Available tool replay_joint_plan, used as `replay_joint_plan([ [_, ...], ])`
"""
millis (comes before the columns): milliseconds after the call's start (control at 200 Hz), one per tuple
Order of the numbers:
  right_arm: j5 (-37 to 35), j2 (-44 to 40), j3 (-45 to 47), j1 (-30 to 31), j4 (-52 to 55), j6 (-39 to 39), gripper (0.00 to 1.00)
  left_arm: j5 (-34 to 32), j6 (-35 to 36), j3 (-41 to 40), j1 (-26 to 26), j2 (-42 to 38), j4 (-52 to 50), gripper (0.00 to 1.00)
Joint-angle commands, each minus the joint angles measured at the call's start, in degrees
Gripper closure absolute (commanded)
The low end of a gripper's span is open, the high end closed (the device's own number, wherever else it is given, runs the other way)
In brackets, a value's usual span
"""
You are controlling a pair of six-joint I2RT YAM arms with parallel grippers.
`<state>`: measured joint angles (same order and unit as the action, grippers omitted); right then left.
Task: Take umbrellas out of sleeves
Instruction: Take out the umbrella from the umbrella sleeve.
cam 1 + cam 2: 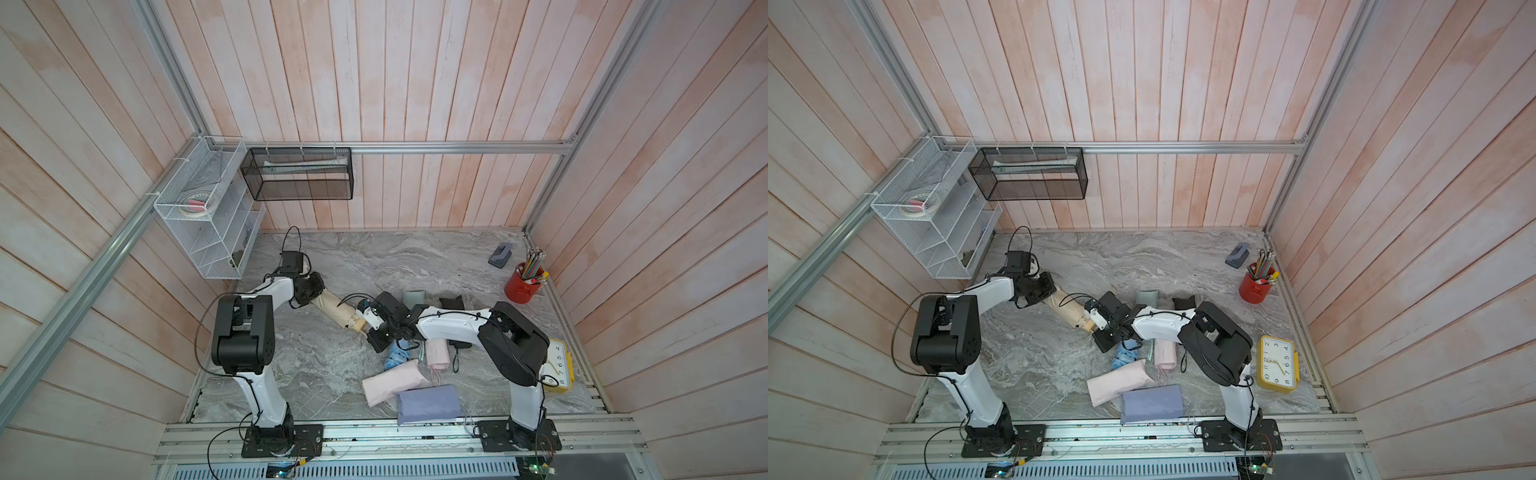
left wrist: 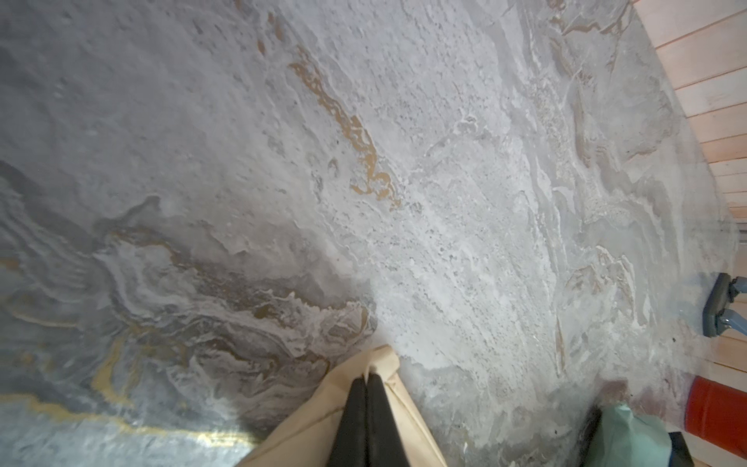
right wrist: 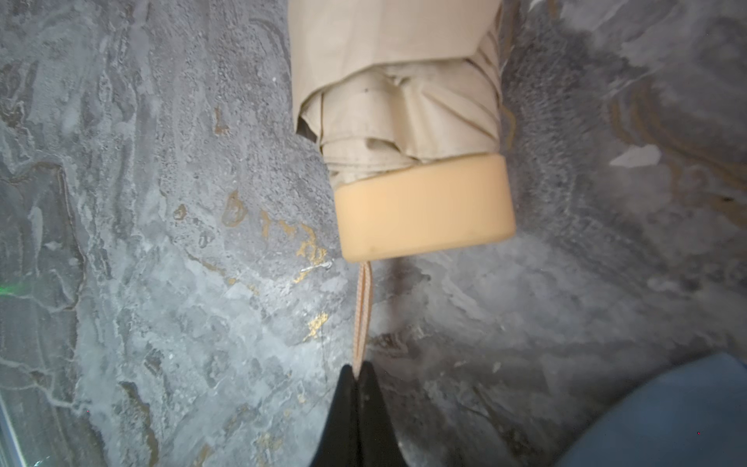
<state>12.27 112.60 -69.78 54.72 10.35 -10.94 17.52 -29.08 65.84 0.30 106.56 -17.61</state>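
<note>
The left gripper [image 2: 366,378] has its jaws pressed together on a corner of the beige sleeve [image 2: 315,420], at its closed end; the right gripper [image 3: 356,370] has its jaws pressed together too, and between them is pinched the wrist cord [image 3: 361,307] of the beige umbrella [image 3: 408,117]. The cord runs straight from the tan handle [image 3: 424,210] to the jaws; the handle and a short part of the pleated fabric are outside the mouth of the sleeve, and the rest is inside it. In both top views this sleeve lies slanted on the marble table [image 1: 374,257], between the two grippers. Near the right arm lie a light blue umbrella [image 1: 395,357], a pink sleeve [image 1: 392,380] and, touching it at the front edge, a lavender sleeve [image 1: 428,403]; whether these two are full, I cannot tell. A red pencil cup [image 1: 521,286] stands at the far right side; a yellow clock [image 1: 1277,363] lies beside the right arm.
</note>
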Motion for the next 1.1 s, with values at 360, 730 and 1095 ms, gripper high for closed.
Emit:
replay_joint_plan([
  [360,-0.4,-1.1,1.8,0.3,1.7,-0.5,1.0,-0.9,0.7,1.7,3.5,-1.0,0.0,1.0],
  [730,-0.8,-1.9,3.3,0.4,1.5,-0.7,1.0,-0.6,0.7,3.0,5.3,-1.5,-0.4,1.0],
  [1095,-0.8,-2.5,5.0,0.6,0.7,-1.3,1.0,-0.5,0.5,3.5,5.9,-1.4,-0.5,1.0],
])
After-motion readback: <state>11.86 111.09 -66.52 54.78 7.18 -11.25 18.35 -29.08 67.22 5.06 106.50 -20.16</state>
